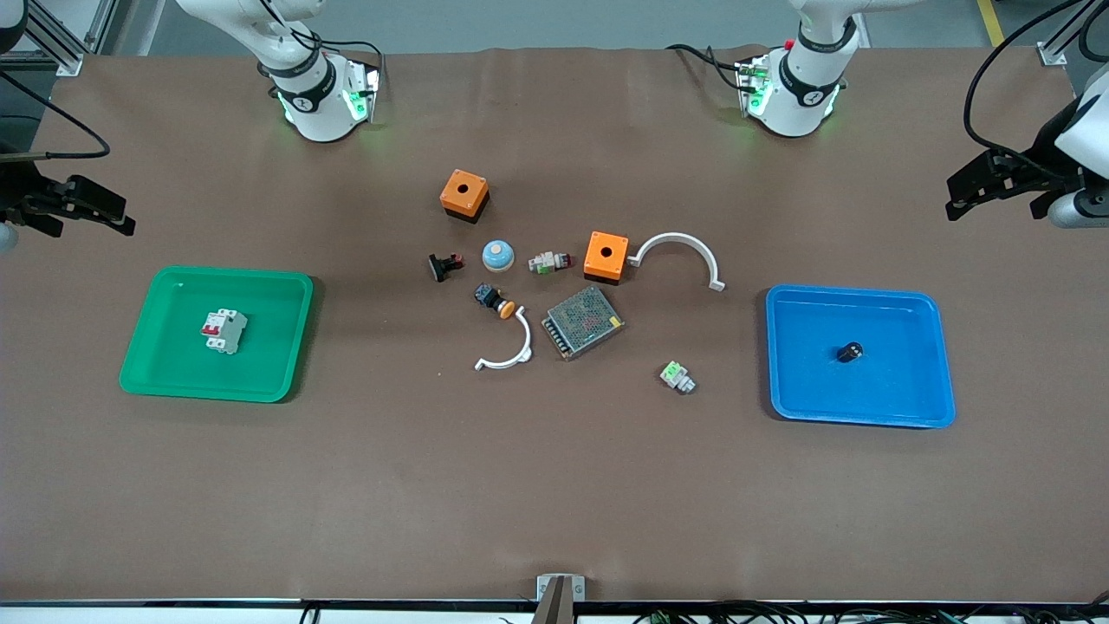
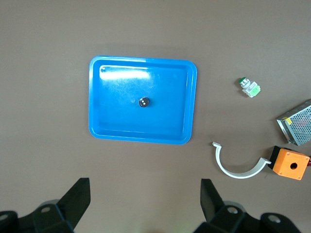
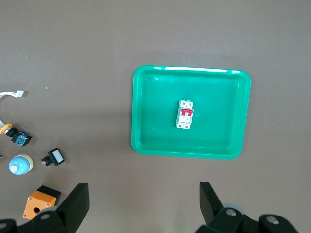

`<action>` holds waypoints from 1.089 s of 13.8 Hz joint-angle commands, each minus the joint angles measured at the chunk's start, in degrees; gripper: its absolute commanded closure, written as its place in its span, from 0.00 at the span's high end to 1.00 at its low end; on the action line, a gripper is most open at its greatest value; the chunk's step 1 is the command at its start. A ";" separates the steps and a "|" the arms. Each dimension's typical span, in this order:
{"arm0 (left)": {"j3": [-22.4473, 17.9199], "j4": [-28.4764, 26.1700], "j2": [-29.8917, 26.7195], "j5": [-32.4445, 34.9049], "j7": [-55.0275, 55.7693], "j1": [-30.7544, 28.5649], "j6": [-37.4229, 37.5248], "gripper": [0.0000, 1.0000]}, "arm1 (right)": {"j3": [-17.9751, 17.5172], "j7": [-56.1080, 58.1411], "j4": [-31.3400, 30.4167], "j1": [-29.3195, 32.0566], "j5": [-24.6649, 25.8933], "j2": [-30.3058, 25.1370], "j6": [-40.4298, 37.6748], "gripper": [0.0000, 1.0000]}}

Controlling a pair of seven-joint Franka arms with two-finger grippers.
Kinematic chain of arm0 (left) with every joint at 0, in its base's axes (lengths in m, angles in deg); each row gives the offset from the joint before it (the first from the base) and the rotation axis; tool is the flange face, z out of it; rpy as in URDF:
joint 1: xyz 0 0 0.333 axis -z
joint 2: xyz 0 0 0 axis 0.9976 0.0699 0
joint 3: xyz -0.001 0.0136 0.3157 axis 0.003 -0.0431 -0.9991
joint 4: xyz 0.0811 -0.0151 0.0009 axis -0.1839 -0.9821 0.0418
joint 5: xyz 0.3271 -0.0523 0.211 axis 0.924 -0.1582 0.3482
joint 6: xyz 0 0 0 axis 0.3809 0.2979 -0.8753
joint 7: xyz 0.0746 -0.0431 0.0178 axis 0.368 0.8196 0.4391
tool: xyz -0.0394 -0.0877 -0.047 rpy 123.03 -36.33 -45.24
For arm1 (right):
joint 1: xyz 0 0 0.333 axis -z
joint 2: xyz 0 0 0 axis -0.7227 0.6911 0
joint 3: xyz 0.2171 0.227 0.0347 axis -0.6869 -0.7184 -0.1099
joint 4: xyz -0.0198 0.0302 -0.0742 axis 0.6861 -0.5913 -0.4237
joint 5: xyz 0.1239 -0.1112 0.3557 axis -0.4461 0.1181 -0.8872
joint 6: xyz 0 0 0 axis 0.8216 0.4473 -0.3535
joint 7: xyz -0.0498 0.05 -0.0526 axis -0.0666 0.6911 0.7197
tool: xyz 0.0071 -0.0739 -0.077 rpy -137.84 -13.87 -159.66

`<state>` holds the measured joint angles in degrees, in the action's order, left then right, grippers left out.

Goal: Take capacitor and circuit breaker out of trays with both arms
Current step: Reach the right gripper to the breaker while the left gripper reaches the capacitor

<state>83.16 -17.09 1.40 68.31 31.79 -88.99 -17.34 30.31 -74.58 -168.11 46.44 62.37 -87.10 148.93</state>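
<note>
Nearest the camera, the blue tray (image 1: 936, 407) sits toward the left arm's end of the table, and there's the capacitor (image 1: 849, 352), a tiny dark cylinder resting near the middle of the tray floor, clear of every wall. Toward the right arm's end lies the green tray (image 1: 165, 377), and in it the circuit breaker (image 1: 224, 331), flat on its back, red levers facing up, well away from the rim.

Both arms are up and out at the table's edges. The left gripper (image 1: 970, 195) hangs high off the table's edge at its own end, fingers spread wide and holding nothing; its wrist view looks straight down on the blue tray. The right gripper (image 1: 95, 212) mirrors it at its end, fingers parted, empty, with the green tray square below its camera.

Between the trays there's a scatter of parts: two orange boxes (image 1: 464, 194), a metal mesh box (image 1: 582, 322), two white curved brackets (image 1: 680, 251), and a green-and-white connector (image 1: 677, 377). None of those belong to this job.

So nothing's been lifted; this looks like the very opening, both arms poised to approach. Next, I'd say each gripper needs to travel in over its tray and come down centred on its part. The capacitor is small and round, so it could roll if nudged; the breaker offers flat sides to pinch.
</note>
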 commanded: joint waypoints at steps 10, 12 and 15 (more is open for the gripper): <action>-1.52 -9.32 8.37 1.15 -0.76 -3.85 -12.36 1.00 | 0.02 -0.10 5.64 2.81 -0.10 11.47 1.54 1.00; -1.52 -16.88 8.55 1.15 2.22 -3.94 -21.76 1.00 | 0.02 -0.01 6.28 4.23 0.59 16.57 5.57 1.00; -1.26 -19.20 14.42 1.15 5.83 -3.77 -25.93 1.00 | 0.02 0.61 0.51 5.90 0.07 19.49 15.30 1.00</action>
<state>81.57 -34.85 13.87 68.45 35.48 -93.12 -41.16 30.94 -74.41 -165.05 51.04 62.41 -68.67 160.09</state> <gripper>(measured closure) 0.000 0.000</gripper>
